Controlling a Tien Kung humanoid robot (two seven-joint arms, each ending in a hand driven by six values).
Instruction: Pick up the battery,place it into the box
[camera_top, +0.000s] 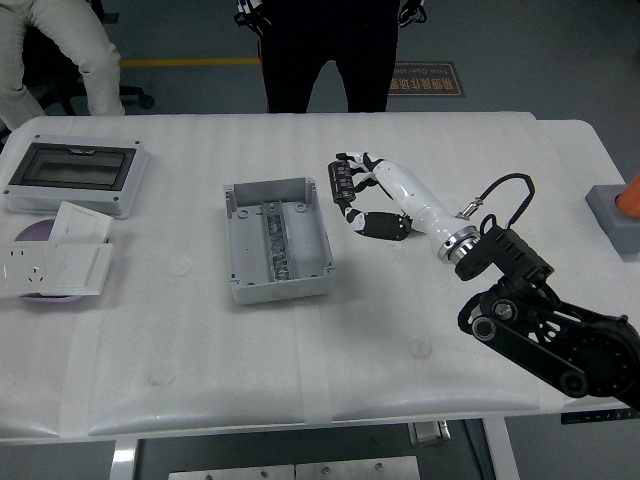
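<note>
A: What's far left on the white padded table (420, 130)?
B: Grey rectangular enclosure with a dark window lid (74, 176), near the far-left corner. In front of it, flat white socket plates (57, 255) lying over a purple disc (37, 232).
A: The box?
B: Open grey plastic box (275, 238), left of centre, metal rail along its floor, nothing else inside.
A: The hand?
B: Right white-and-black robot hand (362, 197) is just right of the box, above the table, apart from the box wall. Fingers are curled around something dark at the fingertips; can't tell if it's the battery. No battery visible on the table or in the box.
A: Rest?
B: Black arm runs off the lower right. Grey block with an orange cone (620, 209) at the right edge. Person in black (325, 50) stands at the far side.
</note>
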